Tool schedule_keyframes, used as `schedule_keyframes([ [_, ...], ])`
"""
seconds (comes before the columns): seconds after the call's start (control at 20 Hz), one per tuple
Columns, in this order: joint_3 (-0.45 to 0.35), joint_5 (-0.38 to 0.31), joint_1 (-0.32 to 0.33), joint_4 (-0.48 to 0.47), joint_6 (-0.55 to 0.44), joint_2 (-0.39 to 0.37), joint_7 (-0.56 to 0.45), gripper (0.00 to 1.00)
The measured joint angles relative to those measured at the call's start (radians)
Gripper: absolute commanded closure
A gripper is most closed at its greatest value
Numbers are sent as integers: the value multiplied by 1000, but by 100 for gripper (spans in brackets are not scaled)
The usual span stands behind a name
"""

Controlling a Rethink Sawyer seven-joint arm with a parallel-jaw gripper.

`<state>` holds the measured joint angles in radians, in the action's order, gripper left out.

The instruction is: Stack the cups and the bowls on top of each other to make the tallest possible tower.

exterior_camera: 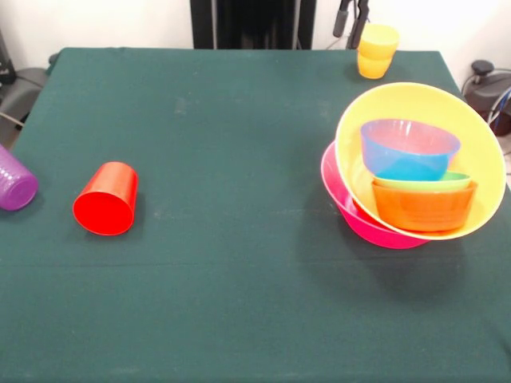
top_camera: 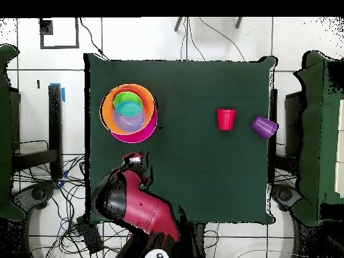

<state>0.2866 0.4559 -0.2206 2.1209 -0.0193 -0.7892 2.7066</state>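
Note:
The tower stands at the right of the front view. A large pink bowl [exterior_camera: 355,217] lies at the bottom, and a large yellow bowl [exterior_camera: 421,104] is tilted in it. Inside are a blue bowl [exterior_camera: 409,148], a light green rim [exterior_camera: 451,179] and an orange bowl [exterior_camera: 423,206]. From overhead the tower [top_camera: 127,113] is at the table's left. A yellow cup [exterior_camera: 378,49], nested on another, stands upright at the far right edge. My gripper [exterior_camera: 351,17] hangs open just left of it, holding nothing. A red cup [exterior_camera: 106,199] [top_camera: 226,119] and a purple cup [exterior_camera: 14,182] [top_camera: 265,125] lie on their sides.
A dark green cloth [exterior_camera: 239,279] covers the table. My red arm [top_camera: 144,205] reaches in over the table edge near the tower. Black gear and cables [exterior_camera: 487,88] sit beyond the table's right edge.

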Motion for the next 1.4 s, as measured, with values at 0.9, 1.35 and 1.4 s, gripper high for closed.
schedule_keyframes([
  [0.9,-88,-7,51,90,7,-65,0,0],
  [1.35,-172,-6,62,162,140,-27,0,0],
  [1.4,-179,-6,64,166,153,-18,0,0],
])
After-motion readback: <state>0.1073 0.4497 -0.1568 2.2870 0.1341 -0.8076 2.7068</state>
